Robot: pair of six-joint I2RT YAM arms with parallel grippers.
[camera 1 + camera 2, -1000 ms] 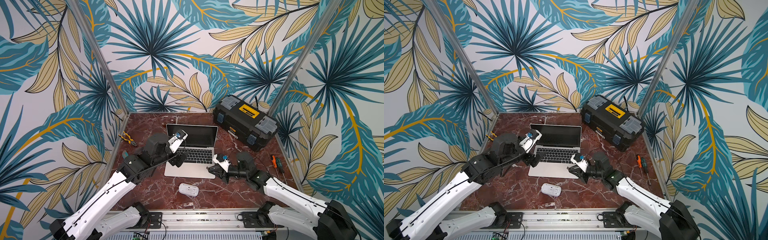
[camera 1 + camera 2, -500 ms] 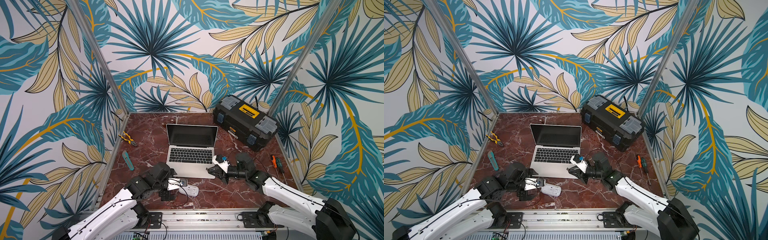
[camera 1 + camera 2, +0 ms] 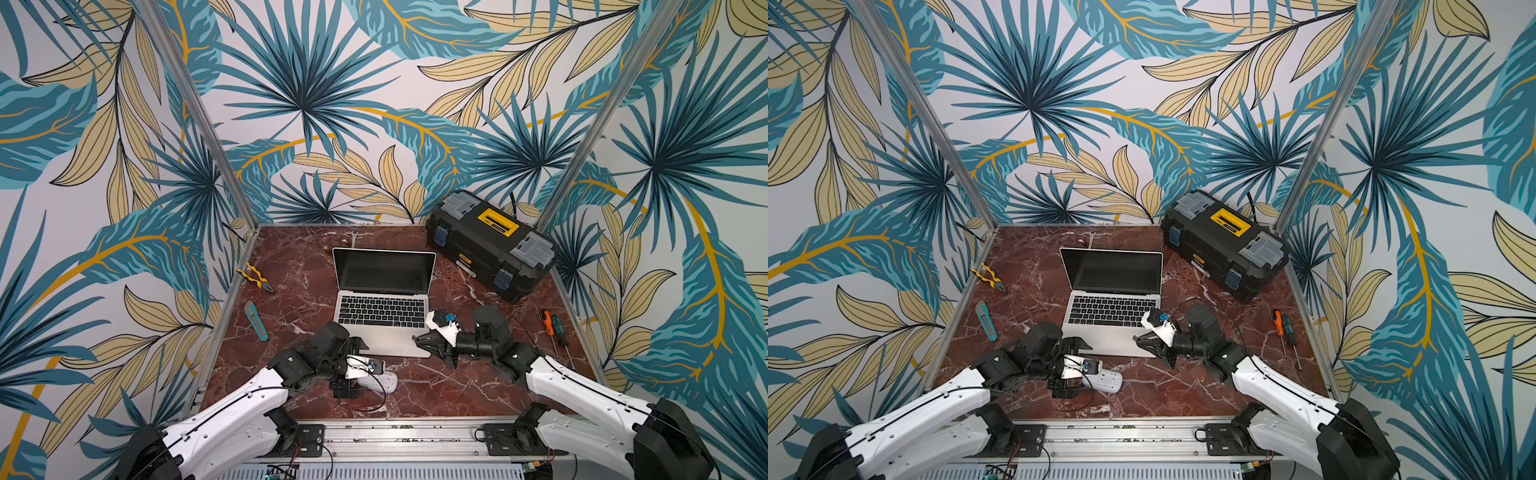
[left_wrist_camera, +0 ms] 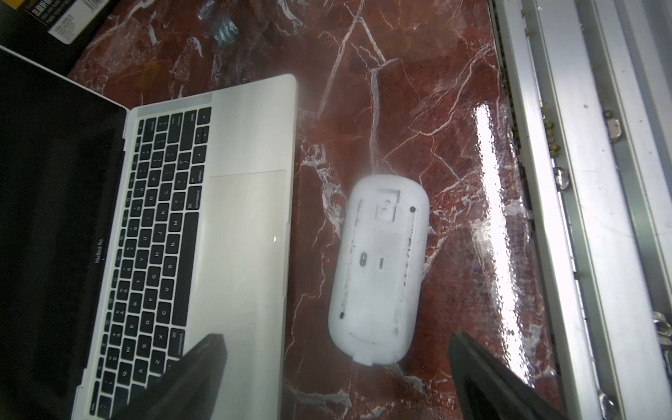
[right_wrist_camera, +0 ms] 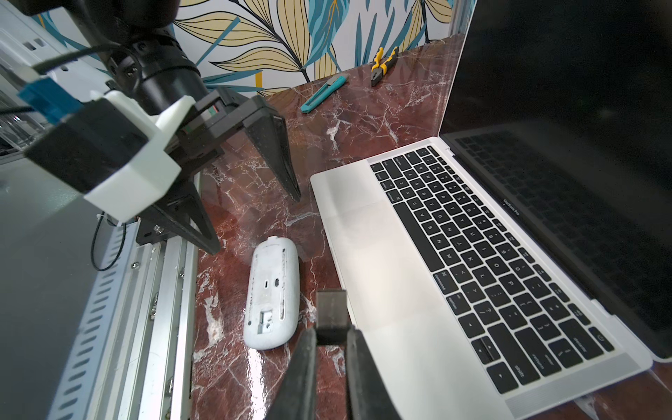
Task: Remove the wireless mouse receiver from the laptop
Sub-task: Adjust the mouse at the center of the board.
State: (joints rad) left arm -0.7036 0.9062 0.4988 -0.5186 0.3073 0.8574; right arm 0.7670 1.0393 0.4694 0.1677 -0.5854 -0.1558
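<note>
The silver laptop stands open mid-table with a dark screen. My right gripper is shut on a small dark-and-metal wireless mouse receiver, held clear of the laptop's front right corner; in both top views the gripper hovers there. A white mouse lies belly-up in front of the laptop. My left gripper hangs open just over its end, holding nothing.
A black toolbox with a yellow handle sits at the back right. Yellow pliers and a teal utility knife lie on the left, two screwdrivers on the right. An aluminium rail runs along the front edge.
My left arm swung from the laptop's left side down to the front, over the mouse, and its jaws widened. The right gripper stayed put, still shut on the receiver.
</note>
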